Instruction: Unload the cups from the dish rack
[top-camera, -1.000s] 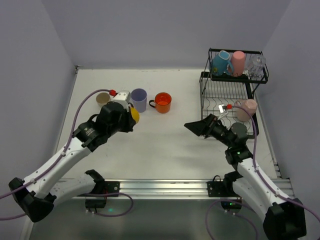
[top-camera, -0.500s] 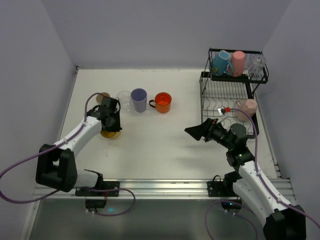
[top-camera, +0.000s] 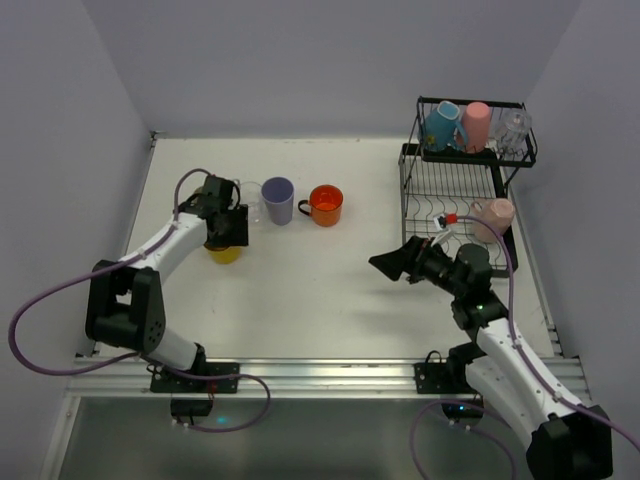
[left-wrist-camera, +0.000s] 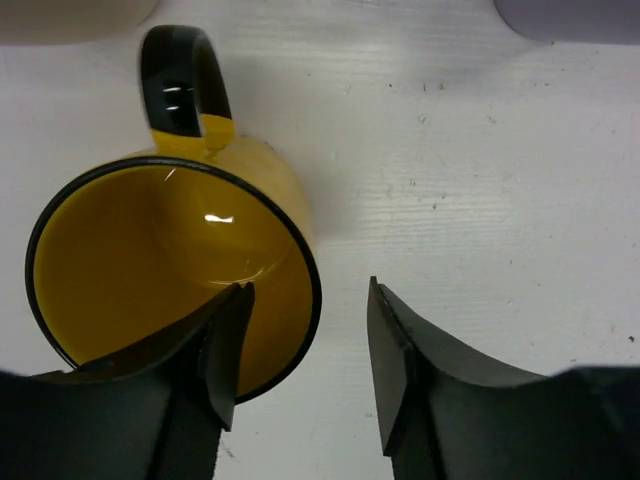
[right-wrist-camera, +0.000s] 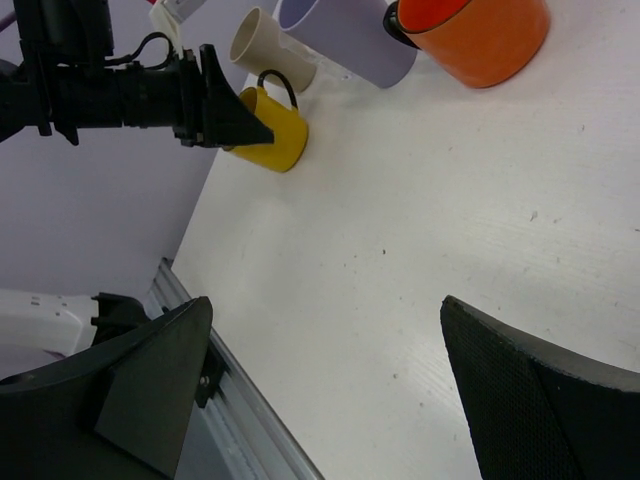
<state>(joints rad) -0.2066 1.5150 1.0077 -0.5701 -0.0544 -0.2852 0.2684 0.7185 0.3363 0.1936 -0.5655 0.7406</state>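
Note:
The yellow mug (top-camera: 224, 254) (left-wrist-camera: 150, 260), with a black handle, stands upright on the table. My left gripper (top-camera: 226, 228) (left-wrist-camera: 308, 290) is open over it: one finger is inside the mug, the other outside and clear of its wall. On the table behind stand a clear cup (top-camera: 248, 200), a lavender cup (top-camera: 278, 198) and an orange mug (top-camera: 325, 204); a beige cup (right-wrist-camera: 265, 45) lies in the right wrist view. The black dish rack (top-camera: 430, 185) holds a blue mug (top-camera: 440, 125), a pink cup (top-camera: 476, 125), a clear cup (top-camera: 513, 128) and a salmon cup (top-camera: 493, 215). My right gripper (top-camera: 385, 262) (right-wrist-camera: 325, 305) hangs open and empty left of the rack.
Grey walls close in the table on the left, back and right. An aluminium rail (top-camera: 320, 375) runs along the near edge with both arm bases on it. Purple cables loop beside each arm.
My left arm has brought the yellow mug down onto the table beside the other cups, and its jaws have parted from it. The right arm has barely shifted.

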